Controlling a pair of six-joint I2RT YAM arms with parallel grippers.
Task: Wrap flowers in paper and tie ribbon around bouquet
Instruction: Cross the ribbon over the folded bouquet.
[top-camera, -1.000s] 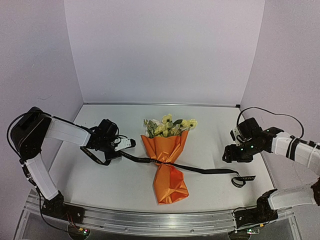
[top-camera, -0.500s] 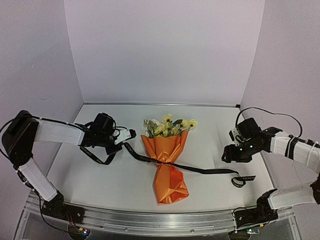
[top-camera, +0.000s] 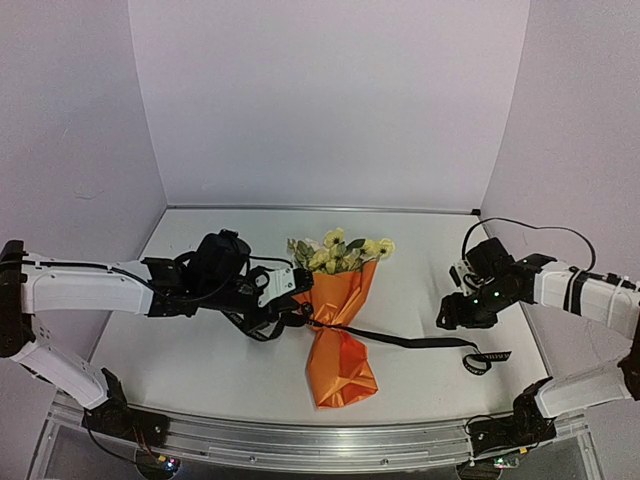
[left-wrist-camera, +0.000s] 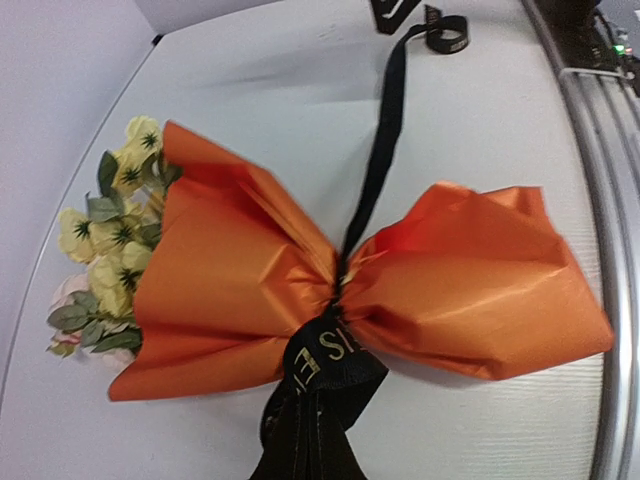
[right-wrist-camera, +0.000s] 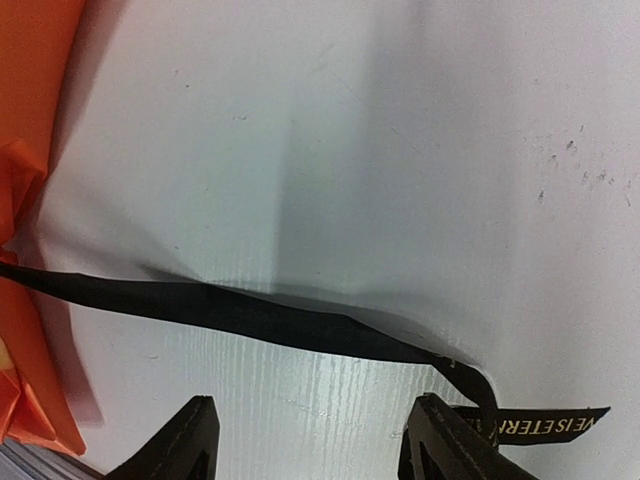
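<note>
Top external: left claw (top-camera: 298, 293) pinches ribbon (top-camera: 420, 342) at bouquet (top-camera: 342, 360); right claw (top-camera: 446, 314) gapes empty.

Glossy creased orange paper (left-wrist-camera: 240, 280), matt black fabric ribbon (left-wrist-camera: 385, 130), matt white table (top-camera: 420, 270)

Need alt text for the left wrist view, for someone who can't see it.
An orange-wrapped bouquet lies on a white table, cinched at the middle by a black ribbon. Yellow flowers poke out at left; the ribbon trails away to a curled end at the top.
</note>
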